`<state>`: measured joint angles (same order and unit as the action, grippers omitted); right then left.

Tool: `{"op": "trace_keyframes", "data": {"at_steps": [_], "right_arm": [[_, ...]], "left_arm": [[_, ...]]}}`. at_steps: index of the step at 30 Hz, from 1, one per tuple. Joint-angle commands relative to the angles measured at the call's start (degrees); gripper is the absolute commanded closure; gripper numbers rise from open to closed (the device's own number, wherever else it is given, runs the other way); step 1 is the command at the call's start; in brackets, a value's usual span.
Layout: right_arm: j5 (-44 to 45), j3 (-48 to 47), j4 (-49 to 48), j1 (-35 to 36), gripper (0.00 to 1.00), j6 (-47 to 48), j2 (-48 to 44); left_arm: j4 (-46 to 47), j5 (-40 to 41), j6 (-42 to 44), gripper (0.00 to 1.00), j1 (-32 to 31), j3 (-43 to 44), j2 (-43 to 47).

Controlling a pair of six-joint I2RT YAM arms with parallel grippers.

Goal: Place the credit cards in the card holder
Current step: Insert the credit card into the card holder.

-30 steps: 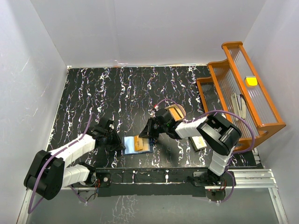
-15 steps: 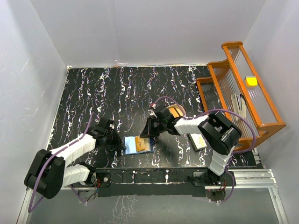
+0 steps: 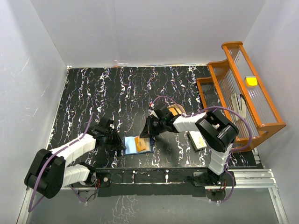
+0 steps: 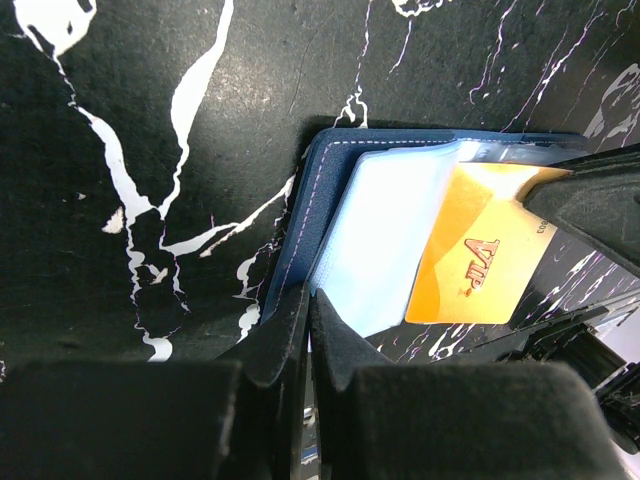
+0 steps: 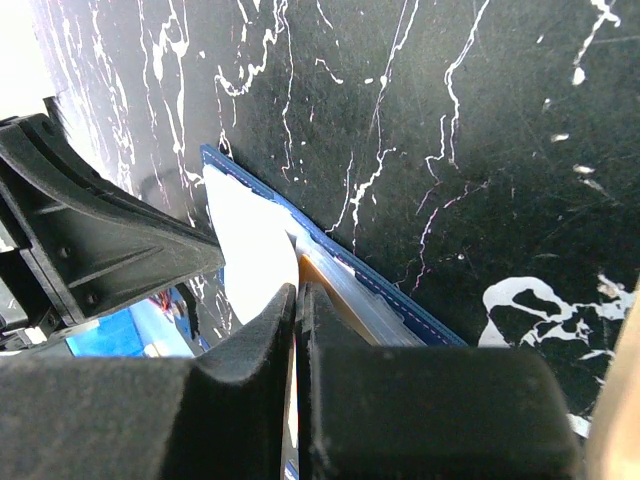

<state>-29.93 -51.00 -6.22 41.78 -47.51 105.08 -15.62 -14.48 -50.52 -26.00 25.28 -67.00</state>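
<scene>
card holder (image 3: 131, 145) lies open on the black marbled table (image 3: 93, 93), pale blue inside facing up. i see the left gripper (image 4: 308, 296) at the holder's left edge, fingers pressed almost together and pinching the pale leaf. the right gripper (image 5: 296, 290) is over the holder's right half, fingers squeezed onto the thin edge of the orange card (image 4: 480, 265). the card lies slanted on that half, against the pale leaf; i cannot tell if it sits inside a pocket. cream block (image 3: 197, 141) lies well right of the holder.
</scene>
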Motion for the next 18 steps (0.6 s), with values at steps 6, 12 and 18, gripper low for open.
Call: {"op": "trace_keyframes", "data": {"at_steps": [6, 12, 18], "right_arm": [[-0.8, -0.7, -2.5, 0.2, 1.0, 0.1, 1.9], [-2.9, -0.1, -6.1, 0.2, 1.0, -1.1, 2.6], [-4.1, 0.8, -8.4, 0.2, 1.0, -3.0, 2.5]], "left_arm": [[-2.2, 0.9, 1.0, 0.97, -0.3, -1.0, -1.5], [-2.2, 0.7, 0.8, 0.97, -0.3, -1.1, -1.2], [-2.0, 0.6, 0.9, 0.97, -0.3, -0.9, -1.8]]}}
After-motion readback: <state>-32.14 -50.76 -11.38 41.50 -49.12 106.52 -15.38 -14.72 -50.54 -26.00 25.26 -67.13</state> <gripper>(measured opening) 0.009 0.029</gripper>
